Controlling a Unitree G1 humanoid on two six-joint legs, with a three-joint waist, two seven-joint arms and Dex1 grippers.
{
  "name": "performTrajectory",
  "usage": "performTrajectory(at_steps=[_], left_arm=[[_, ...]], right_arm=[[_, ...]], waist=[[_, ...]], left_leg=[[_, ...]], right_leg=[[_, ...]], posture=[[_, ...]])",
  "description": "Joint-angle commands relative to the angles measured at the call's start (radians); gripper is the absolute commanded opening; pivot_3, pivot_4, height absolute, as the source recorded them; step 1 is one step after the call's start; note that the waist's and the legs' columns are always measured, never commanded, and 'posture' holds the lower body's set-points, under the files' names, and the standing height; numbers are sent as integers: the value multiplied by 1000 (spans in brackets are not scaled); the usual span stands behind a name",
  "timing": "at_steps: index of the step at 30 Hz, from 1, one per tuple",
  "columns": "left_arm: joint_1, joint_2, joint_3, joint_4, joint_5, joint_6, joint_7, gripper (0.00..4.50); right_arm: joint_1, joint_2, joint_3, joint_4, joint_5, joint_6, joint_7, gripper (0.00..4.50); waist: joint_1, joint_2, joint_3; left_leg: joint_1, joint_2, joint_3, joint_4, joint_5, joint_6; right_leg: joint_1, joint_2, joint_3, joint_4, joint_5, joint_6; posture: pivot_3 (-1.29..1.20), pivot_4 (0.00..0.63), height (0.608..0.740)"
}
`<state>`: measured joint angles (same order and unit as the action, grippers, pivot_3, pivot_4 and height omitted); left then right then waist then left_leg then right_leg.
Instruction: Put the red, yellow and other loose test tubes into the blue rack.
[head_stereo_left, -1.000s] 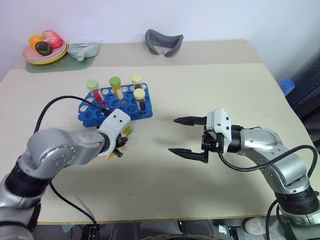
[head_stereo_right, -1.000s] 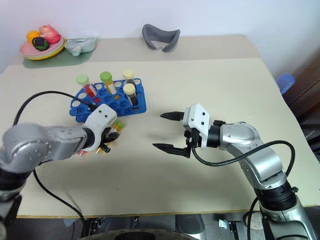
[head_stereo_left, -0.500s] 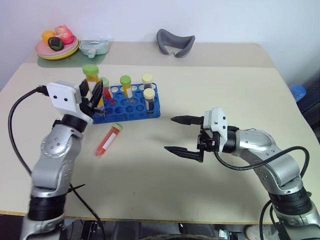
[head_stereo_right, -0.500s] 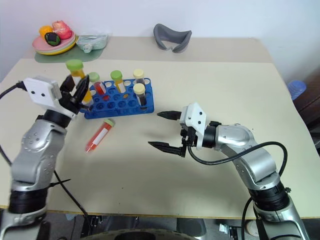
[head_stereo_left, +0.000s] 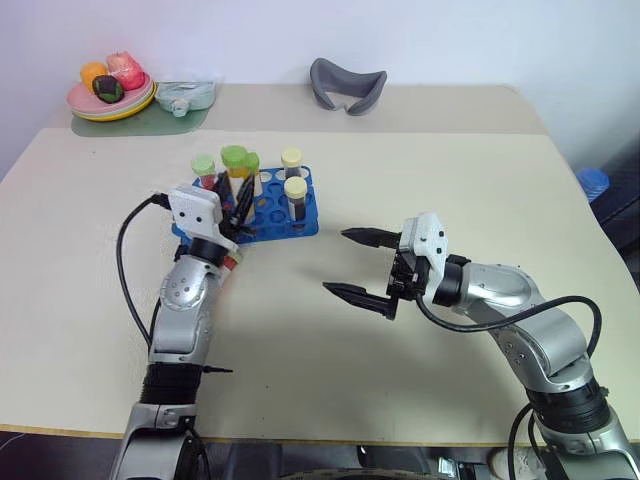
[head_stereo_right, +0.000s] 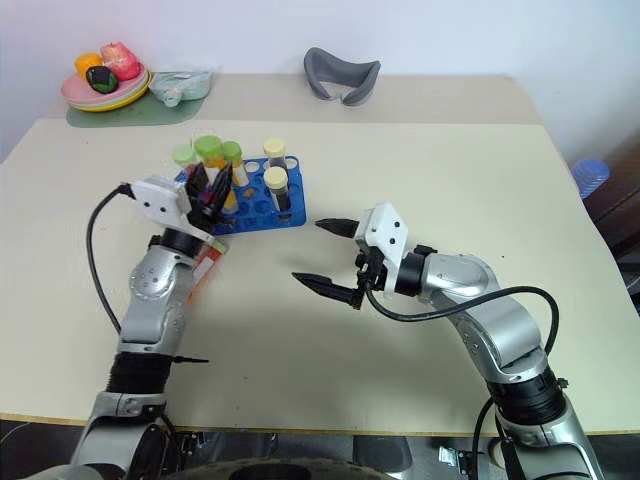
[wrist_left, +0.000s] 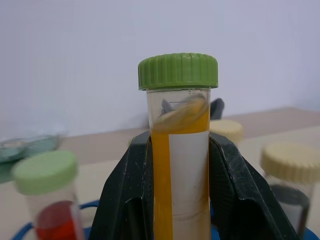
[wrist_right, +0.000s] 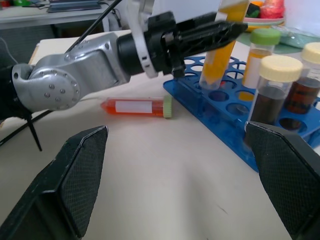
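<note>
Left claw (head_stereo_left: 234, 200) is pinching the yellow tube (wrist_left: 178, 165) just under its green cap, and it's hanging at a tilt right over the middle of the rack's near side, bottom end close to the holes but not seated as far as I can tell. My worry is that tilt: if I push down at this angle, the tip could catch a hole's edge or slip into the wrong hole, and it might shove the whole rack along the table (head_stereo_left: 450, 180) since nothing is bracing it (the right claw (head_stereo_left: 335, 262) is spread wide, holding nothing, well off to the side). The neighbouring tubes are also close enough that my fingers could knock them. Letting go early would drop it sideways. Count: four tubes standing in the rack, one in my grip, one red tube (wrist_right: 135, 106) lying flat beside the rack near my left arm.
</note>
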<state>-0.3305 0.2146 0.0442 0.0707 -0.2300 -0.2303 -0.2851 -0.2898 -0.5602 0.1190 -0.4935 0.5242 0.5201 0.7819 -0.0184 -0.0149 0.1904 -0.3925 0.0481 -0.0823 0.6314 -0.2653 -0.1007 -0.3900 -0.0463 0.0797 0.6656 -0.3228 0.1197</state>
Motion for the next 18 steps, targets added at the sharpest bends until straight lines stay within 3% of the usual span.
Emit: performTrajectory(at_steps=[1, 18], left_arm=[[-25, -17, 6, 16, 7, -61, -18, 879], [-65, -68, 18, 203, 61, -213, -11, 879]], right_arm=[[7, -4, -25, -43, 13, 4, -8, 4500], [56, -17, -51, -66, 29, 24, -18, 4500]], waist=[[0, 0, 0], [2, 0, 0]], left_leg=[[0, 0, 0, 0, 0, 0], [0, 0, 0, 0, 0, 0]], right_leg=[[0, 0, 0, 0, 0, 0], [0, 0, 0, 0, 0, 0]], posture=[[0, 150, 740], [0, 150, 740]])
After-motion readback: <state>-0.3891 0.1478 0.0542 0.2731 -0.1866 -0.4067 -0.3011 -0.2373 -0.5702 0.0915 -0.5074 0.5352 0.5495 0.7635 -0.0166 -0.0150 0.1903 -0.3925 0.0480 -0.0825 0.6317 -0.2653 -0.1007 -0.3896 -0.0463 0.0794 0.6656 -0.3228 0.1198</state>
